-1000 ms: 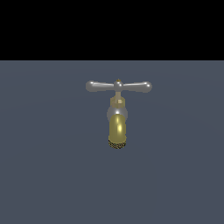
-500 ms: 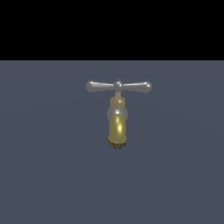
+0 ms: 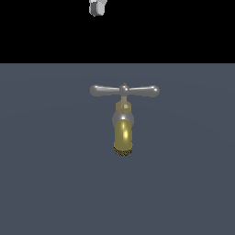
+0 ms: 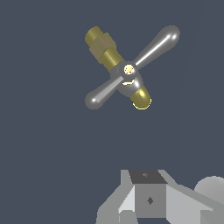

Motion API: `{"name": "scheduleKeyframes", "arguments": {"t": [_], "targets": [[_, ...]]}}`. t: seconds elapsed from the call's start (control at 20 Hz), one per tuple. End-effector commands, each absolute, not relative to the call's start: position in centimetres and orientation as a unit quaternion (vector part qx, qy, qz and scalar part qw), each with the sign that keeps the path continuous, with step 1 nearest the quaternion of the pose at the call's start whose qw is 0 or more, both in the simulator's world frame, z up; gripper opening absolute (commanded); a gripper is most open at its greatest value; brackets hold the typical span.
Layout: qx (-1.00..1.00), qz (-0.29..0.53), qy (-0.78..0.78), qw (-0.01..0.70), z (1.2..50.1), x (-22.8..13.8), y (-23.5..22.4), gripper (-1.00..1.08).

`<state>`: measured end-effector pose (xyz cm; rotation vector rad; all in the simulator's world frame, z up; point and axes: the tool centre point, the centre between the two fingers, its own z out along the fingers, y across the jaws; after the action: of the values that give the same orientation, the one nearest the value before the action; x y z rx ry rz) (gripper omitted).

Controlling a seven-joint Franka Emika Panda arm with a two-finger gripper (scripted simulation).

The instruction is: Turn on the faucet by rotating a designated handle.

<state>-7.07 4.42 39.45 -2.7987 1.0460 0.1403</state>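
The faucet (image 3: 123,133) stands upright in the middle of the exterior view, with a grey body, a brass stem and a gold spout (image 3: 123,137) pointing toward the camera. Its handle (image 3: 124,90), a silver crossbar with bulbous ends, lies level across the top. My gripper (image 3: 97,7) only peeks in at the exterior view's top edge, well above the handle and slightly toward the exterior view's left. The wrist view looks down on the handle (image 4: 131,70) and faucet (image 4: 103,46), with my gripper (image 4: 148,192) far from them. Whether it is open or shut does not show.
A flat dark blue-grey floor (image 3: 55,183) surrounds the faucet, under a black background. Nothing else shows.
A tip of my gripper has come into the exterior view at the top edge. The faucet and handle have not moved.
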Motion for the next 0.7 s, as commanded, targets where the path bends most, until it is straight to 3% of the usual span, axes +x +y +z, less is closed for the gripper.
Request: {"name": "scheduleKeyframes", "arguments": {"t": [0.0,0.65], "targets": [[-0.92,0.05,0.381,0.073,38.2,-5.7,4.7,-1.0],[-0.84,0.049,0.539,0.046,30.7,0.7,6.3,-1.0]]}}
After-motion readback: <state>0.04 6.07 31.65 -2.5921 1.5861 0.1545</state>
